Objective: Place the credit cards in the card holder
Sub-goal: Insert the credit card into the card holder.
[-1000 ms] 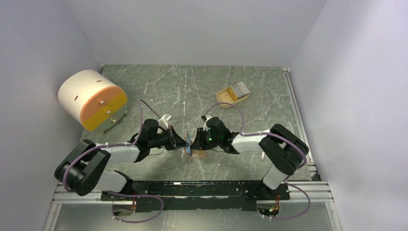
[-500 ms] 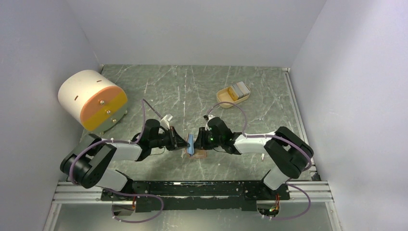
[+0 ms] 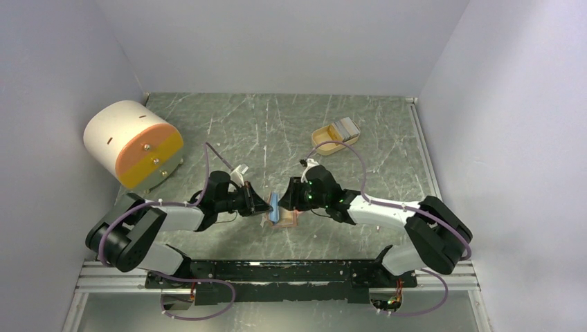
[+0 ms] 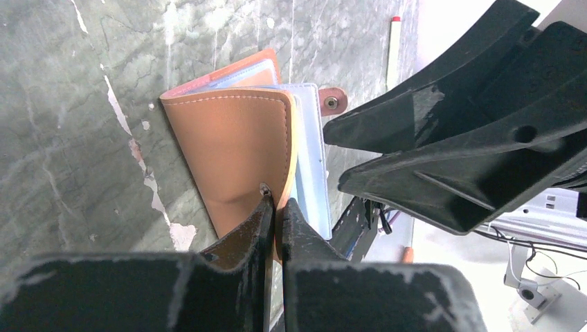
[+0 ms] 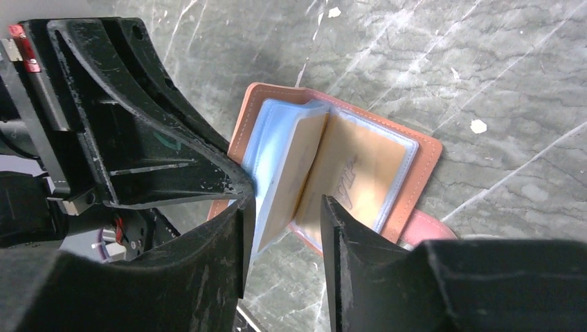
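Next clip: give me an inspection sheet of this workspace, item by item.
Surface: green-grey marbled table, scratched, white flecks.
Job's things: card holder open, near the arms; its inner leaves light blue; grey-white cards in beige tray.
Clutter: white-and-orange drum, far left.
Grippers: left gripper shut on the holder's cover; right gripper open, leaves between its jaws.
Cables: purple cables loop over both arms.
Surroundings: plain pale walls; metal rail at near edge.

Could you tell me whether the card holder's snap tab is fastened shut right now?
No, the card holder lies open with its clear inner sleeves showing, and the snap tab sticks out unfastened.
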Motion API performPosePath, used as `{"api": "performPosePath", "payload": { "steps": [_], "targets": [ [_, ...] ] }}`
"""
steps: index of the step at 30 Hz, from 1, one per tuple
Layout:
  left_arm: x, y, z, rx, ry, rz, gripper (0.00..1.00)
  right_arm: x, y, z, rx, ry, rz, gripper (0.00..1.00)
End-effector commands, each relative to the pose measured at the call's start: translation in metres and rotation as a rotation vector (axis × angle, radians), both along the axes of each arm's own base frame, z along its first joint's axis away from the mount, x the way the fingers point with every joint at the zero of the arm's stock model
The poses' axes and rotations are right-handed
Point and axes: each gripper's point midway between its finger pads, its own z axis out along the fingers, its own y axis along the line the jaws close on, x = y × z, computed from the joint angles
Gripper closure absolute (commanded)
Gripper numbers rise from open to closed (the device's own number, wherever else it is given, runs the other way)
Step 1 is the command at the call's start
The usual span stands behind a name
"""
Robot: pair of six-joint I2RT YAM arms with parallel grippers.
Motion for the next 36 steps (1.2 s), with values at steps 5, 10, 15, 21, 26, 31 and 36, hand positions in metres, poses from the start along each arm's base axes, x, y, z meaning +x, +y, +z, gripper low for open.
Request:
{"api": "performPosePath", "payload": {
  "steps": [5, 10, 15, 21, 26, 31, 36],
  "targets": [
    [-0.001, 0.007, -0.013, 0.065, 0.02, 0.016, 0.91, 0.005, -0.002, 0.02, 0.006, -0.035, -0.023, 0.59],
    [0.0, 0.008, -0.011, 0.071, 0.015, 0.023, 0.91, 0.004, 0.001, 0.029, 0.028, -0.048, -0.01, 0.7],
    [0.001, 0.008, -0.009, 0.074, 0.013, 0.027, 0.91, -0.002, 0.015, 0.028, 0.035, -0.019, 0.044, 0.73],
    [0.001, 0.007, -0.01, 0.069, 0.015, 0.025, 0.91, -0.007, 0.027, 0.047, 0.066, -0.042, 0.064, 0.72],
    [0.001, 0.007, -0.009, 0.067, 0.016, 0.022, 0.91, -0.008, 0.033, 0.031, 0.058, -0.003, 0.074, 0.72],
    [0.0, 0.01, -0.01, 0.08, 0.02, 0.039, 0.91, -0.006, 0.035, 0.014, 0.018, 0.022, 0.075, 0.72],
    [-0.002, 0.015, -0.01, 0.086, 0.03, 0.06, 0.91, -0.003, 0.026, -0.005, -0.072, 0.05, 0.048, 0.73]
  ]
}}
